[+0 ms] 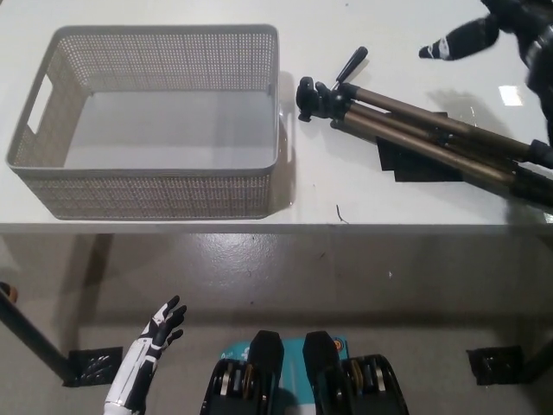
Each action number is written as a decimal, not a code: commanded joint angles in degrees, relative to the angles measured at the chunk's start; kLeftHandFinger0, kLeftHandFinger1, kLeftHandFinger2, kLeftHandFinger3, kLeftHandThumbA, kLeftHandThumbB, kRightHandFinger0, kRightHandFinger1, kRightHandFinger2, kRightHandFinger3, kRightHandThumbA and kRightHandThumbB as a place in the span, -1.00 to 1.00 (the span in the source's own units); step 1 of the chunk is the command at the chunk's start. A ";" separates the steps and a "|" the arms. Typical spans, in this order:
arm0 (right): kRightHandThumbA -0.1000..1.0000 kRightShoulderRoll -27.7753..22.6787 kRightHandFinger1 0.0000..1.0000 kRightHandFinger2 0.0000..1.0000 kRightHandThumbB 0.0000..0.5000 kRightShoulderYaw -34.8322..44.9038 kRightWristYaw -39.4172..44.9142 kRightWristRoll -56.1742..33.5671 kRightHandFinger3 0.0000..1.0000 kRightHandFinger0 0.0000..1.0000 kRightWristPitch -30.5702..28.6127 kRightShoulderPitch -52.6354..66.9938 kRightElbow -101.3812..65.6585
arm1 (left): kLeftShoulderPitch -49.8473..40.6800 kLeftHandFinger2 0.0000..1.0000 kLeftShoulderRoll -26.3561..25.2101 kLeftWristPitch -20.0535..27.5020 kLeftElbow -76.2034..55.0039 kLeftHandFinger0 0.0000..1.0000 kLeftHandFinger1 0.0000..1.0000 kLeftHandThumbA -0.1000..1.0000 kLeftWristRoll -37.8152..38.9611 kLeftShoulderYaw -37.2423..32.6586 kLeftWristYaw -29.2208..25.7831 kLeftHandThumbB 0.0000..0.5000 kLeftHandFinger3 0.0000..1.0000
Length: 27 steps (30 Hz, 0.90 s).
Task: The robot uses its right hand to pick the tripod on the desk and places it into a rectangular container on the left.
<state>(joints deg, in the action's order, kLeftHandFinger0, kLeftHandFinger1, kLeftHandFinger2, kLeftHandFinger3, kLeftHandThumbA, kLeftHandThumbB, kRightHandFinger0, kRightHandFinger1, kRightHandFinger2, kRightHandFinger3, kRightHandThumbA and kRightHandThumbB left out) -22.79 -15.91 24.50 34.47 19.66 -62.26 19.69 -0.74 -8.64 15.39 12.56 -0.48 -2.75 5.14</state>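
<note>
Tripod (423, 137) right of container (147, 186)

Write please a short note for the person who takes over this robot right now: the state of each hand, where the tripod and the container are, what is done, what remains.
Right hand: black, above the desk's far right, beyond the tripod, holding nothing; open or shut cannot be told.
Left hand: white, open, resting low, below the desk edge.
Tripod: folded, lying on the desk right of the container, head toward it, not touching it.
Container: rectangular mesh basket on the left, empty.
Done: nothing grasped yet.
Left: grasp the tripod, lift it, place it into the container.
</note>
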 commanded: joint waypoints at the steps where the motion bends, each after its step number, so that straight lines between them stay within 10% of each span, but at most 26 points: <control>1: 1.00 2.39 1.00 1.00 1.00 -2.73 5.00 7.59 1.00 1.00 7.27 -15.11 17.61 | -0.53 1.00 0.08 5.38 -1.55 1.00 1.00 1.00 1.65 0.48 0.90 -0.01 1.00; 20: 1.00 12.73 1.00 1.00 1.00 -6.17 2.00 -1.57 1.00 1.00 -1.10 -23.28 52.85 | -2.06 1.00 0.30 4.55 -2.01 1.00 1.00 1.00 0.97 0.50 0.68 0.07 1.00; 22: 1.00 13.10 1.00 1.00 0.65 -4.04 1.23 -4.12 1.00 1.00 -3.68 -22.89 53.60 | -2.00 1.00 0.37 4.67 -1.90 1.00 1.00 1.00 1.47 0.52 0.93 0.06 1.00; 27: 1.00 14.58 1.00 1.00 0.60 -8.13 2.45 -1.11 1.00 1.00 -6.29 -22.30 56.52 | -2.73 1.00 0.30 4.57 -2.14 1.00 1.00 1.00 1.87 0.50 1.20 0.13 1.00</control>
<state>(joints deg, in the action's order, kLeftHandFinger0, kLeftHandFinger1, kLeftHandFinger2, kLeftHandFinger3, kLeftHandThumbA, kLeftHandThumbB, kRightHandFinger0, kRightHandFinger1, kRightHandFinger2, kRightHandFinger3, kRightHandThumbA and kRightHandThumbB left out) -9.27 -22.50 27.05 33.68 18.62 -80.06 75.09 -2.79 -8.12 17.58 12.22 -0.19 -2.64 5.27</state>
